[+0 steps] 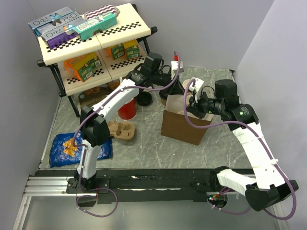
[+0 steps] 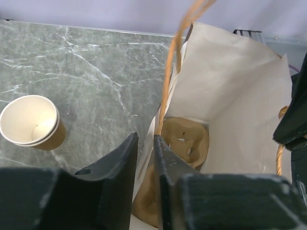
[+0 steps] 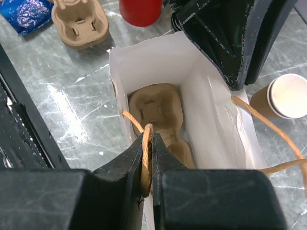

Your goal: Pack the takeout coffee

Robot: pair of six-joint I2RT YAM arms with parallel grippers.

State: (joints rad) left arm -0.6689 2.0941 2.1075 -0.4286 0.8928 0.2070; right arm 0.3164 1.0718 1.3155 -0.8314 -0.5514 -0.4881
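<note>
The takeout coffee (image 1: 144, 99) stands on the table left of the brown paper bag (image 1: 181, 125); only its black lid shows from above. My left gripper (image 1: 165, 94) is at the bag's far left rim. In the left wrist view its jaws (image 2: 145, 140) stand nearly closed with the bag's white wall (image 2: 240, 86) between them. My right gripper (image 3: 147, 132) is shut on the bag's twine handle (image 3: 146, 158) at the near rim. A pulp cup carrier (image 3: 156, 108) lies on the bag's floor.
A lidless tan cup (image 2: 31, 122) stands beyond the bag. A red cup (image 1: 127, 109), a second pulp carrier (image 1: 121, 130) and a blue snack bag (image 1: 79, 148) lie to the left. A shelf rack (image 1: 86, 43) with boxes stands at the back left.
</note>
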